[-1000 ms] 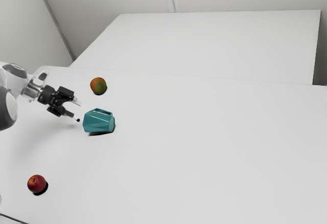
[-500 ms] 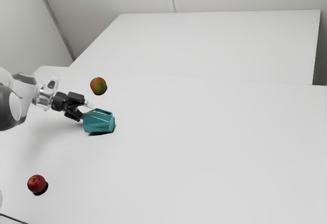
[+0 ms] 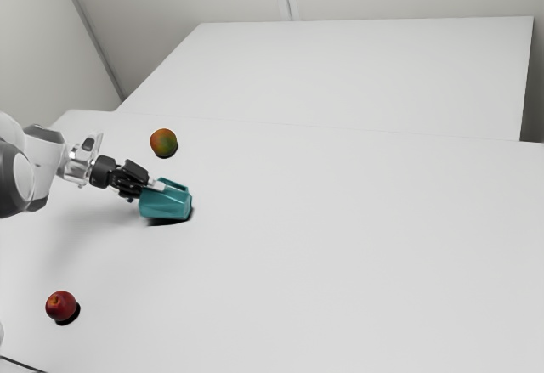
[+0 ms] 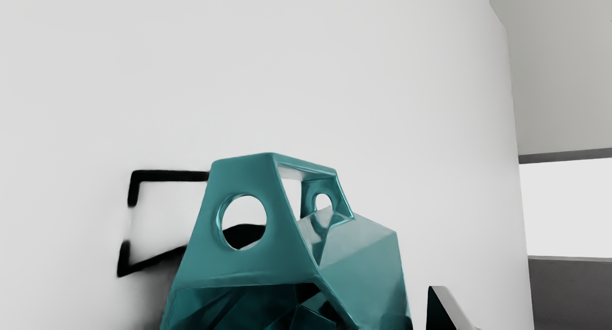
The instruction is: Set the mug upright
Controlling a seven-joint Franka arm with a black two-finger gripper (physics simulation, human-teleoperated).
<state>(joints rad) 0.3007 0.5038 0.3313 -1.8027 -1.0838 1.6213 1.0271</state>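
My gripper (image 3: 152, 191) is at the mouth end of the teal mug (image 3: 170, 203), which lies on its side in the exterior view. In the wrist view the faceted mug (image 4: 358, 253) turns its open mouth toward my hand, its pierced handle rising off one side. There my gripper (image 4: 380, 315) stands open; a finger (image 4: 444, 311) is just outside the mug's wall, with a narrow gap between them. The other fingertip is hidden, and whether it sits inside the mug I cannot tell.
An orange-green fruit (image 3: 163, 143) rests near the mug, toward the exterior view's top. A red apple (image 3: 61, 306) lies at the exterior view's lower left. Both are on the white table (image 3: 340, 245).
My gripper has moved toward the exterior view's right, up to the mug, and my hand has turned. The mug has shifted very slightly toward the exterior view's right. The fruits have stayed put.
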